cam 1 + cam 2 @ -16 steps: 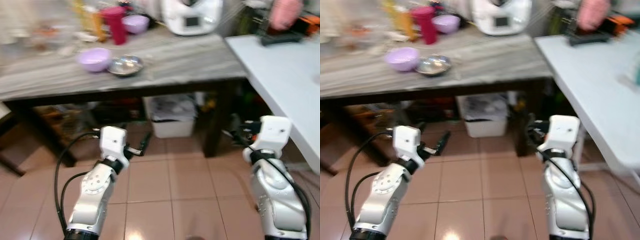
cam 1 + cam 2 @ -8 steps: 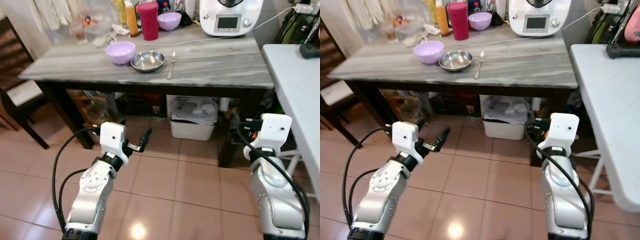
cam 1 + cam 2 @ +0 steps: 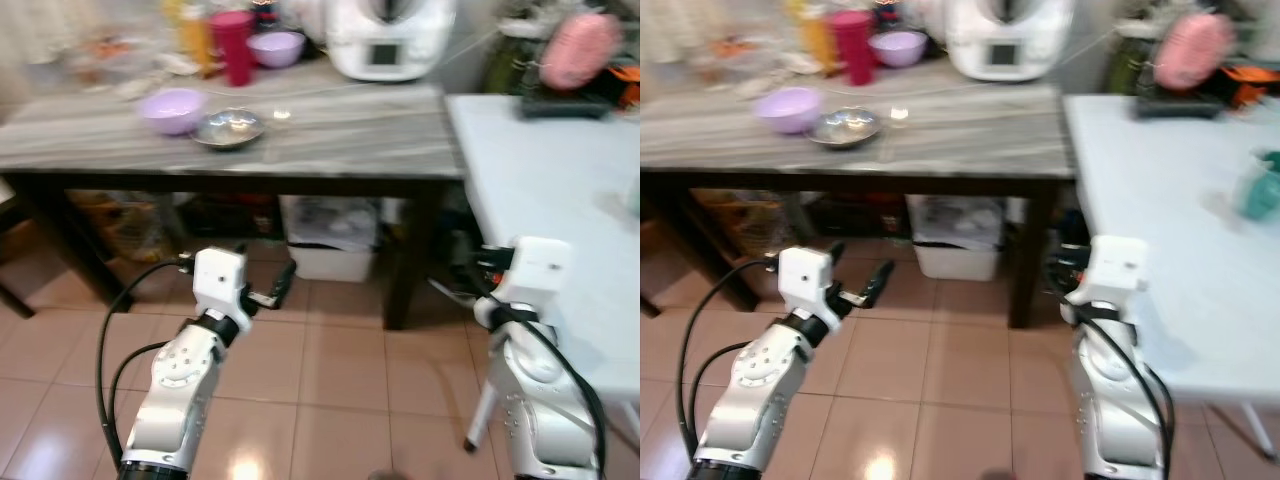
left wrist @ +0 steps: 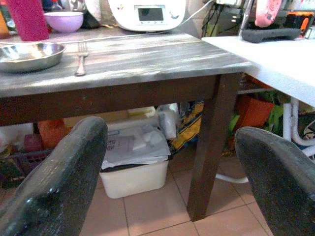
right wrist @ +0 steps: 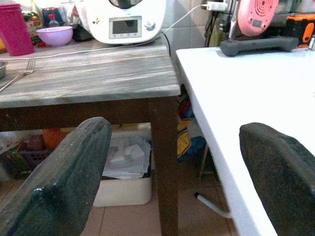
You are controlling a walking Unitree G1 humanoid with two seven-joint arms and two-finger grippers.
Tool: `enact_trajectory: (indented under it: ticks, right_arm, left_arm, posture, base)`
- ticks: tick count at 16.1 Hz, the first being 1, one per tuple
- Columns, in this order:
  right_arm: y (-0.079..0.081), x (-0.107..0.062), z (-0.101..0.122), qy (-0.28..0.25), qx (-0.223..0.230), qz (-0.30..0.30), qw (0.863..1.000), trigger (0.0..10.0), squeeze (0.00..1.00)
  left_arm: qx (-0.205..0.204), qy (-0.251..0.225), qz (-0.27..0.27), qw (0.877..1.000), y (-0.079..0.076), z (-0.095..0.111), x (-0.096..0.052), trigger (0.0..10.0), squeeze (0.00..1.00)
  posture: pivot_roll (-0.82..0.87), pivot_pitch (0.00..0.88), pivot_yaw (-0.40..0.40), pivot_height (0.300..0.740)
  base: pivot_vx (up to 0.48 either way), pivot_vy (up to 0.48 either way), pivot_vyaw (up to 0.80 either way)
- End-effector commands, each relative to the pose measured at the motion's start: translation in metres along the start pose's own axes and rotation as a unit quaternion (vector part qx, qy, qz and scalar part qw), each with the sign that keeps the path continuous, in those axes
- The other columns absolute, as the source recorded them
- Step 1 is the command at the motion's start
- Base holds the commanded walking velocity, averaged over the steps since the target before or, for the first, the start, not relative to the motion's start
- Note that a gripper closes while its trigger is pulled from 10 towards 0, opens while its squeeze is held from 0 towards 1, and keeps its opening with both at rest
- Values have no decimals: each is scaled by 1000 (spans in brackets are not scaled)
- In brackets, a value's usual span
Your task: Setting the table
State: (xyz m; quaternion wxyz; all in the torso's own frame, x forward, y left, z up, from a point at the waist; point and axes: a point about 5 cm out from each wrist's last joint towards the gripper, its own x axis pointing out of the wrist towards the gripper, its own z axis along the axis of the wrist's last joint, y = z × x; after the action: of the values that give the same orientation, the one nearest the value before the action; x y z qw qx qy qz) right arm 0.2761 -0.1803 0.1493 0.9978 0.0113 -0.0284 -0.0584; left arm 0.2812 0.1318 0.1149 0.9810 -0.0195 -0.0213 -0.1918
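Barely begun, the table-setting job has the robot standing back from the grey table [image 3: 330, 140], both arms low over the tiled floor and nothing in either hand. The left gripper [image 4: 170, 182] has its two black fingers spread wide on empty air; the right gripper [image 5: 172, 172] is just as wide and just as empty. The tableware sits untouched near the table's middle: a lilac bowl [image 3: 172, 109] just beside a steel bowl [image 3: 228, 128], with a red cup [image 3: 232, 47] and a second lilac bowl [image 3: 276, 47] behind them near a white kitchen machine [image 3: 388, 38]. By this look, every piece is yet to be picked up and laid.

The blurred head views take in the white table [image 3: 1170, 200] to the robot's right and a teal cup [image 3: 1260, 190] on it. The sharper left wrist view picks out a fork [image 4: 80, 58] lying just beside the steel bowl.
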Motion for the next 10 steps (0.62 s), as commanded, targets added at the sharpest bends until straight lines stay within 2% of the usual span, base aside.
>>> enact_trajectory:
  ticks: [1,9,10]
  right_arm:
    - [-1,1,4,-9,-6,0,1000,10000,0]
    - [0,1,4,-10,-9,2,1000,10000,0]
    - [-1,0,2,-4,-2,-1,1000,10000,0]
  left_arm:
    - [3,2,0,1000,2,1,0,10000,0]
    - [0,0,-6,1000,-3,1,2,10000,0]
    - [-2,0,-7,1000,-4,1,2,10000,0]
  posture:
    - [-321,67,80,740]
    - [-325,66,78,740]
    - [-326,69,79,740]
  base:
    - [0,-277,0]
    - [0,-274,0]
    - [0,-274,-469]
